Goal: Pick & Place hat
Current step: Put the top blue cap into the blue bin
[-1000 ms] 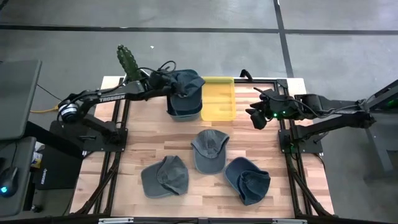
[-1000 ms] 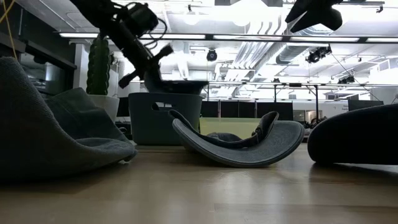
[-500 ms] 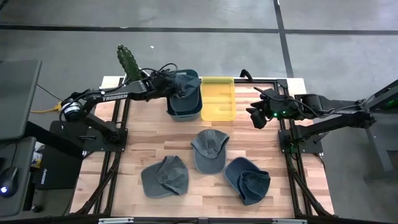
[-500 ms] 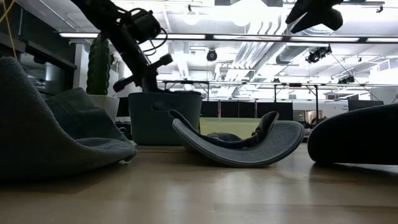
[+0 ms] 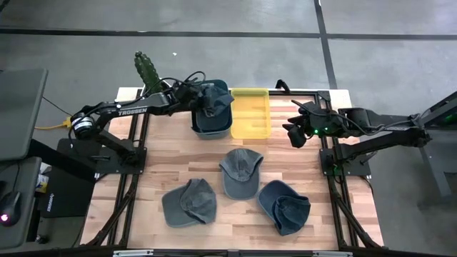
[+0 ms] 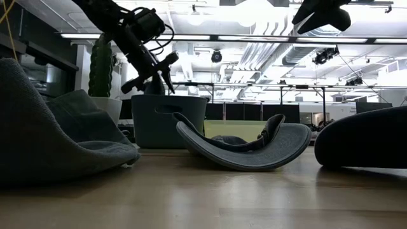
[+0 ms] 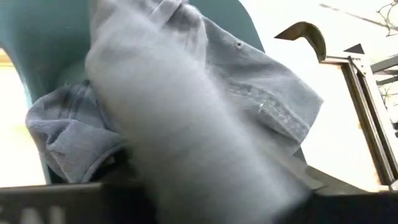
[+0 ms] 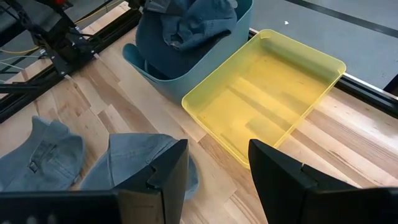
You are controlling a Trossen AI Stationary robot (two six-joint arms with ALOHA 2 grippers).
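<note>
Over the wooden surface (image 5: 157, 171), we see the left gripper (image 5: 191, 95) reaching in at the rim of the blue bin (image 5: 212, 123), our landmark at the far edge. A denim hat (image 5: 213, 98) lies bunched inside the bin, its cloth rising above the rim and filling the left wrist view (image 7: 186, 112); the left fingers are spread and opening, though the cloth hides them there. From table height the left gripper (image 6: 152, 67) hangs just above the bin (image 6: 168, 121).

In front of the bin, toward the near edge, three more hats lie on the surface: a grey cap (image 5: 189, 203) nearest the left side, a second grey cap (image 5: 240, 172) closest to the bin, and a darker blue cap (image 5: 284, 205) farthest right. Touching the bin's right side sits a yellow tray (image 5: 251, 113).

Well to the right of the bin, beyond the tray, the right gripper (image 5: 294, 135) hovers above the surface's right edge. Its fingers (image 8: 168, 171) are spread apart with nothing between them, and its wrist camera looks back across the tray (image 8: 273, 93) toward the bin (image 8: 186, 56).
</note>
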